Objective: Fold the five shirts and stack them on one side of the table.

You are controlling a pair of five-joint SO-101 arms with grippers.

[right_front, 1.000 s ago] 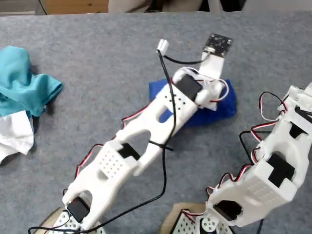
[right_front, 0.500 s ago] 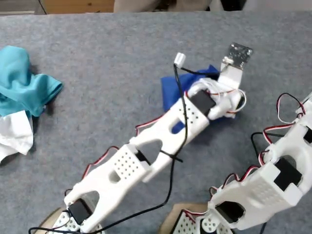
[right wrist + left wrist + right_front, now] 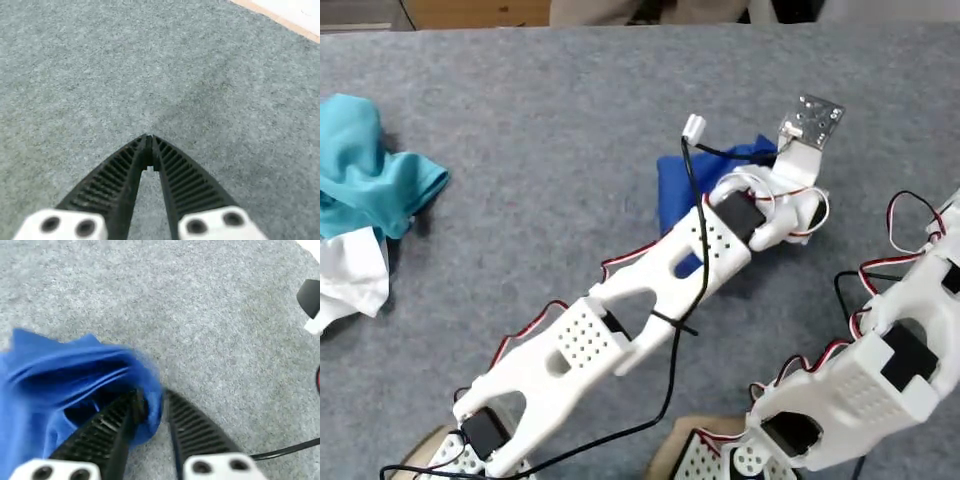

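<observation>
One blue shirt (image 3: 676, 190), bunched, long axis unclear, is pinched in my left gripper (image 3: 152, 399); right gripper (image 3: 149, 146) tips touch together over grey felt table (image 3: 540, 120).

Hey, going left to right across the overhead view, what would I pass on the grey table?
Crumpled teal fabric shirt → bunched royal-blue fabric shirt → white plastic right arm

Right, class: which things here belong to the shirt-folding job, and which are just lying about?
Job: blue shirt in the left gripper; teal shirt; white shirt.
Just there: grey table; black cable along the arm.
</observation>
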